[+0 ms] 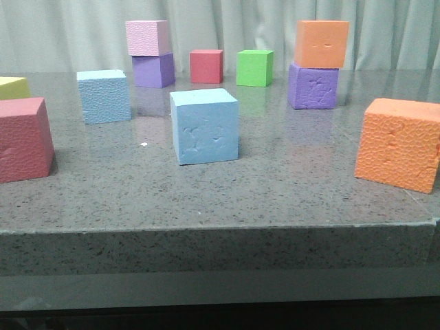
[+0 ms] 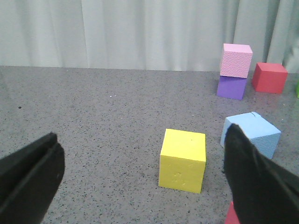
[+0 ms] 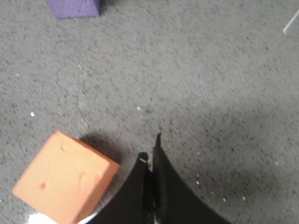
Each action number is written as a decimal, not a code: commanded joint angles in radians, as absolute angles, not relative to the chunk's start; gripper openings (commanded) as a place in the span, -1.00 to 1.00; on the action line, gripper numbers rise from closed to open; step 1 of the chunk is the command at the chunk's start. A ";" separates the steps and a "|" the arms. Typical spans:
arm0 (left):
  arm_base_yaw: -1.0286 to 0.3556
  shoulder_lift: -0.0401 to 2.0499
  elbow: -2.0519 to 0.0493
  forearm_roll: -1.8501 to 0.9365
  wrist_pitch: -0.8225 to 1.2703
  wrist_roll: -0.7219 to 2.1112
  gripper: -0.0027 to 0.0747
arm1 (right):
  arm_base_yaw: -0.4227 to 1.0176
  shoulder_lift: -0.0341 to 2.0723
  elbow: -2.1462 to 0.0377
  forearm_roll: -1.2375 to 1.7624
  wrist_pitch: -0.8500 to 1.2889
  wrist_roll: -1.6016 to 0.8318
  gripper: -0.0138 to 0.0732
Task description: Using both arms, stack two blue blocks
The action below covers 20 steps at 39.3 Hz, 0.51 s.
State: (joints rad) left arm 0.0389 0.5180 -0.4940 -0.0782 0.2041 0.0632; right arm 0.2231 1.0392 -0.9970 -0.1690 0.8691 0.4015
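A smooth sky-blue block (image 1: 204, 126) with small dents stands near the middle of the grey table. A pebbly sky-blue block (image 1: 104, 95) stands apart to its left and farther back; it also shows in the left wrist view (image 2: 254, 133), partly behind a finger. My left gripper (image 2: 140, 179) is open and empty, its fingers (image 2: 254, 182) wide apart high above the table, with a yellow block (image 2: 182, 160) beyond them. My right gripper (image 3: 150, 156) is shut and empty above bare table, beside an orange block (image 3: 65, 177). Neither gripper shows in the front view.
Around the blue blocks stand a red block (image 1: 24, 139) and a yellow block (image 1: 14, 87) at left, pink on purple (image 1: 150, 53), red (image 1: 206, 66), green (image 1: 255, 67), orange on purple (image 1: 317, 65), and a big orange block (image 1: 400, 142) at right. The table's front edge (image 1: 220, 227) is near.
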 commanded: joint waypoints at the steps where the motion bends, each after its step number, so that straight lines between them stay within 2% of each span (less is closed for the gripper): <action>1: 0.041 0.527 -0.531 -0.085 0.118 0.054 0.80 | 0.215 0.920 -0.909 -0.189 0.726 0.384 -0.84; 12: 0.041 0.527 -0.531 -0.085 0.118 0.054 0.80 | 0.215 0.624 -0.628 -0.246 0.540 0.375 -0.84; 20: 0.041 0.543 -0.547 -0.085 0.113 0.054 0.80 | 0.215 0.491 -0.524 -0.248 0.455 0.374 -0.85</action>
